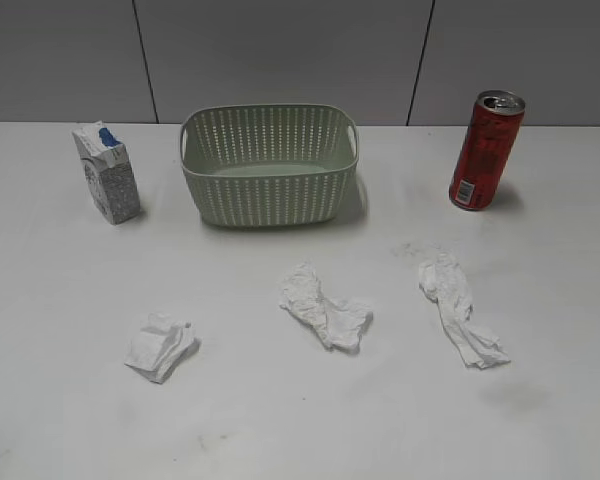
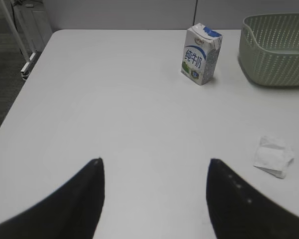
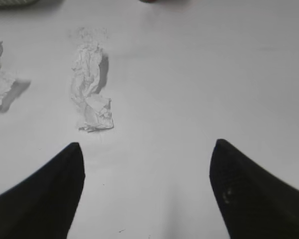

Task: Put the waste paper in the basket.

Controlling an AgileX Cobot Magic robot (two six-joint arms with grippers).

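Lying loose on the white desk [image 1: 60, 300], all three wads of waste paper sit in a row toward the near edge, none of them yet in the pale green slotted basket [image 1: 269, 190], which stands empty at the middle of the far edge with its open mouth up, ready to receive them. The small squarish wad [image 1: 161, 347] rests nearest the near-left corner, the middle wad [image 1: 325, 308] lies just in front of the basket though well apart from it, and the long twisted wad [image 1: 460, 309] stretches toward the near-right side. A blue-and-white milk carton [image 1: 107, 172] stands upright near the far-left corner and a red drinks can [image 1: 486, 150] stands near the far-right corner; both flank the basket without blocking the path from paper to basket.

Neither arm shows in the exterior view, so both seem held back off the near edge. The left gripper [image 2: 154, 199] hangs above bare desk with its jaws spread wide and nothing between them; the small wad [image 2: 273, 156] lies ahead and to its right. The right gripper [image 3: 147, 191] is likewise spread and empty, the long twisted wad [image 3: 91, 87] ahead and left of it. Judging by this, no pick-up has begun, and each arm looks placed to take the wad on its own side
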